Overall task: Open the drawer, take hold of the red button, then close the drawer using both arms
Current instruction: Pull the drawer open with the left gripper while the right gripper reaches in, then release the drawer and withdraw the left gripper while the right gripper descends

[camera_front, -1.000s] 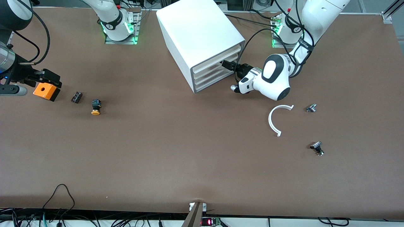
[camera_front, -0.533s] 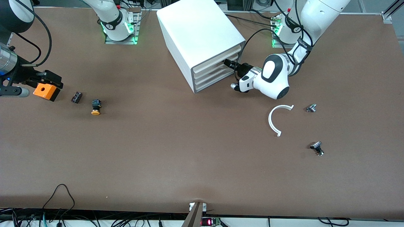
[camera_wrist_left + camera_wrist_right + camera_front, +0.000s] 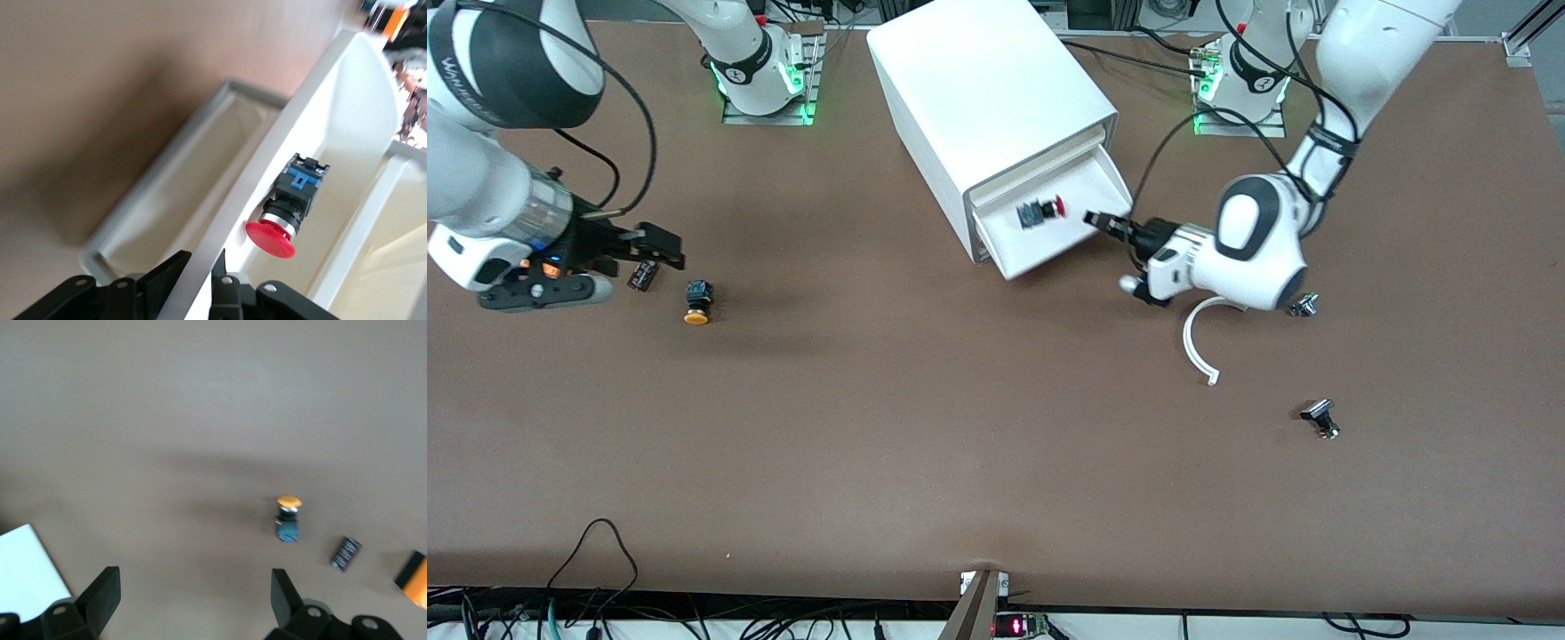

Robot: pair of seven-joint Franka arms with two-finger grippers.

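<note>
We are seeing the button [image 3: 1040, 212], red cap on a dark blue body, lying in the open drawer [image 3: 1089, 233]. Our left gripper [image 3: 1096, 220] is pinching the drawer's front edge. Our right gripper [image 3: 660, 255] is hanging wide open near the table's right-arm edge.

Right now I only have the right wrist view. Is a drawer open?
Observer: Yes, one drawer stands pulled out of the white cabinet.
Operator: Anything in it?
Observer: The red button lies on its side inside.
Operator: Left gripper?
Observer: Left gripper is shut on the drawer's rim. Your open right gripper is over the table by the small black part.
</note>
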